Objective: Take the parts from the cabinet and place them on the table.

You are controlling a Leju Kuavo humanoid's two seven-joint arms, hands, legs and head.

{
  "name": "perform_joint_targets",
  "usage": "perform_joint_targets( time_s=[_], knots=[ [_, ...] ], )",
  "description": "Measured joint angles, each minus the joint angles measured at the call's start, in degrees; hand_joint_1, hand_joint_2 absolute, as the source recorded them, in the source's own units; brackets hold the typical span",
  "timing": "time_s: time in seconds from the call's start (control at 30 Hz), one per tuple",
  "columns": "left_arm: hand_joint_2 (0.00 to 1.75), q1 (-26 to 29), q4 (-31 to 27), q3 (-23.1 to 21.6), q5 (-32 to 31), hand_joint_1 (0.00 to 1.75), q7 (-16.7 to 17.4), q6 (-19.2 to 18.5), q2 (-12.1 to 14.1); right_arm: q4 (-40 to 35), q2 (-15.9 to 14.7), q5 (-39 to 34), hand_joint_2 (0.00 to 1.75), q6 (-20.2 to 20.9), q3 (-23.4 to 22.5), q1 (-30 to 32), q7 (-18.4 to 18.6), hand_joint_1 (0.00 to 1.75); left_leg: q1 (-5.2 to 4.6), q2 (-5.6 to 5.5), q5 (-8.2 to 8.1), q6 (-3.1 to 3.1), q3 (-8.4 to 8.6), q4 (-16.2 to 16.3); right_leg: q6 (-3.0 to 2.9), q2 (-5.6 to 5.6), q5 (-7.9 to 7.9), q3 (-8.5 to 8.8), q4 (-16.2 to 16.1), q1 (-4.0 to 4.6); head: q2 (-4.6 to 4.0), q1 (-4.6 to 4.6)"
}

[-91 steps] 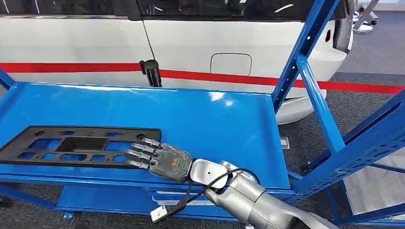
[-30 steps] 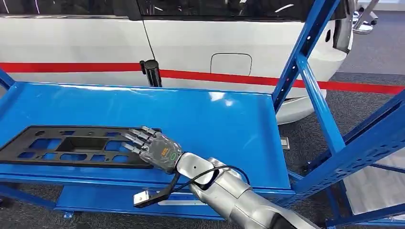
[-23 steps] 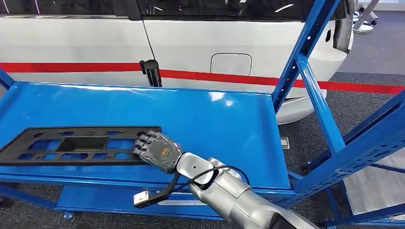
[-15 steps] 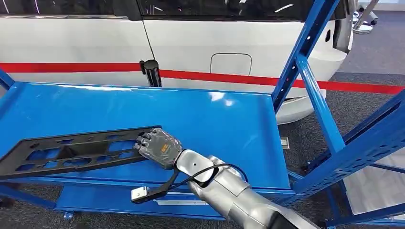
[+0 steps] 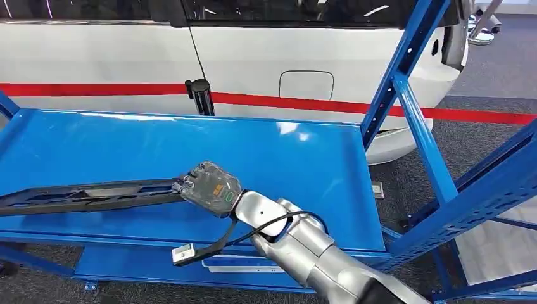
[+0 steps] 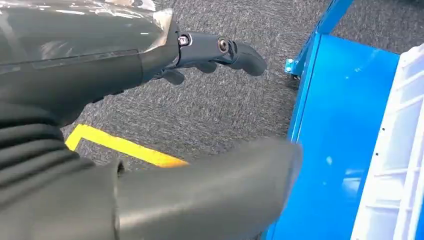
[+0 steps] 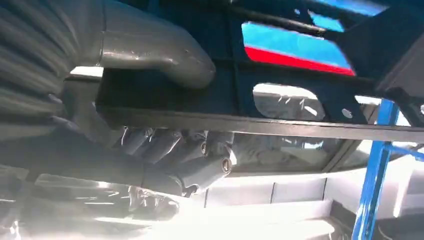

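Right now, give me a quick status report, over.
Right hand grips black panel by its end, tilted above blue shelf. Left hand holds nothing. Nothing in the way.

We face a white vehicle body [image 5: 253, 57] with a red barrier belt in front of it and dark windows above. Dark grey carpet [image 5: 481, 114] covers the floor, and in the left wrist view a yellow line [image 6: 125, 146] runs across it. Light glints off the white panels.

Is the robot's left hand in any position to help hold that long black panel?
Probably not right now. The left hand hangs over grey carpet beside the cart, holding nothing, while the right hand alone grips the black panel above the blue shelf.
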Motion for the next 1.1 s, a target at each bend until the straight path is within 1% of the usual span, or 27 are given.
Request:
perform_joint_targets(
  time_s=[0.07, 0.1, 0.13, 0.17, 0.2, 0.3, 0.47, 0.53, 0.57, 0.6, 0.7, 0.73, 0.83, 1.1],
  knots=[
    [1.75, 0.1, 0.0, 0.0, 0.4, 0.00, -2.3, -0.3, 0.0, -1.6, -0.5, 1.4, 1.75, -0.9, -0.3, -0.3, 0.3, 1.73, 0.00, 0.00, 0.00, 0.00, -0.02, 0.0, 0.01, 0.00, 0.01, -0.02, 0.0, 0.00, 0.00, 0.00],
    [1.75, 0.1, 0.0, 0.0, 0.4, 0.00, -3.6, 0.4, 0.0, -2.9, -0.9, 1.7, 1.75, -1.4, -0.7, -1.0, 0.5, 1.73, 0.00, 0.00, 0.00, 0.00, -0.02, 0.0, 0.01, 0.00, 0.01, -0.03, 0.0, 0.00, 0.00, 0.02],
    [1.75, 0.2, 0.0, 0.0, 0.4, 0.00, -4.7, 0.3, -0.1, -4.4, -1.4, 2.0, 1.75, -1.4, -1.3, -1.8, 0.5, 1.73, 0.00, 0.00, 0.01, 0.00, -0.02, 0.0, 0.01, 0.00, 0.01, -0.03, 0.0, 0.00, 0.00, 0.00],
    [1.75, 0.2, 0.0, -0.1, 0.4, 0.00, -5.1, -0.7, -0.1, -6.2, -2.0, 2.2, 1.75, -1.2, -2.1, -2.6, 0.5, 1.73, 0.00, -0.01, 0.01, 0.00, -0.02, 0.0, 0.01, -0.01, 0.01, -0.02, 0.0, 0.00, 0.00, 0.00],
    [1.75, 0.4, 0.0, -0.3, 0.4, 0.00, -5.1, -0.8, -0.1, -8.0, -2.7, 2.6, 1.75, -1.1, -2.9, -3.3, 0.5, 1.71, 0.00, -0.01, 0.00, 0.00, -0.02, 0.0, 0.01, -0.01, 0.01, -0.01, 0.0, 0.00, 0.00, 0.02],
    [1.75, 0.5, 0.0, -0.4, 1.2, 0.00, -5.2, 0.7, -0.2, -12.4, -4.3, 3.4, 1.75, -0.3, -4.9, -4.6, 0.5, 1.71, -0.01, -0.01, 0.01, 0.00, -0.02, 0.0, 0.02, 0.00, 0.02, -0.01, 0.0, -0.01, 0.00, 0.02],
    [1.75, 0.5, 0.0, -0.4, 1.2, 0.00, -5.2, 0.7, -0.2, -13.0, -4.5, 3.5, 1.75, -0.2, -5.2, -4.7, 0.5, 1.71, -0.01, 0.00, 0.01, 0.01, -0.02, 0.0, 0.02, 0.00, 0.02, -0.01, 0.0, -0.01, 0.00, 0.04],
    [1.75, 0.6, 0.0, -0.4, 1.1, 0.00, -5.2, 0.5, -0.2, -16.0, -5.9, 3.7, 1.75, 0.2, -7.1, -5.6, 0.5, 1.73, -0.02, -0.01, 0.01, 0.01, -0.03, 0.0, 0.03, -0.01, 0.03, 0.01, 0.0, -0.01, 0.00, 0.00],
    [1.75, 0.7, 0.0, -0.4, 1.1, 0.00, -5.2, 0.7, -0.3, -18.1, -7.1, 3.5, 1.75, 0.0, -8.2, -6.0, 0.5, 1.75, -0.01, -0.01, 0.00, 0.00, -0.03, 0.0, 0.04, 0.00, 0.03, 0.02, 0.0, 0.00, 0.00, 0.02],
    [1.75, 0.8, 0.0, -0.4, 1.1, 0.00, -5.2, 0.9, -0.3, -18.6, -7.4, 3.4, 1.75, 0.0, -8.5, -6.0, 0.5, 1.71, -0.01, -0.01, 0.00, 0.00, -0.03, 0.0, 0.04, 0.00, 0.03, 0.06, 0.0, 0.00, 0.00, 0.00],
    [1.75, 1.2, -0.1, -0.5, 1.7, 0.00, -5.2, 1.0, -0.4, -20.6, -8.1, 3.3, 1.75, 0.0, -9.4, -6.0, 0.5, 1.71, -0.01, 0.00, 0.00, 0.00, -0.03, 0.0, 0.04, 0.00, 0.03, 0.04, 0.0, 0.00, 0.00, 0.00],
    [1.75, 1.4, -0.1, -0.7, 1.9, 0.00, -5.2, 0.9, -0.4, -21.3, -8.3, 3.3, 1.75, 0.1, -9.7, -6.0, 0.6, 1.75, -0.01, 0.00, 0.00, 0.00, -0.03, 0.0, 0.04, -0.01, 0.03, 0.04, 0.0, 0.00, 0.00, 0.00],
    [1.75, 1.6, -0.1, -1.5, 1.8, 0.00, -5.2, 0.4, -0.4, -23.1, -9.1, 3.4, 1.75, 0.2, -10.7, -6.1, 0.9, 1.73, 0.00, -0.01, 0.00, 0.00, -0.03, 0.0, 0.03, -0.01, 0.02, 0.00, 0.0, 0.00, 0.00, 0.00],
    [1.75, 1.6, -0.2, -2.8, 2.3, 0.00, -5.1, 0.4, -0.5, -24.4, -10.6, 3.5, 1.75, 1.1, -11.8, -6.2, 1.2, 1.73, 0.00, -0.01, 0.00, 0.00, -0.03, 0.0, 0.03, -0.01, 0.02, 0.00, 0.0, 0.00, 0.00, 0.00]
  ],
)
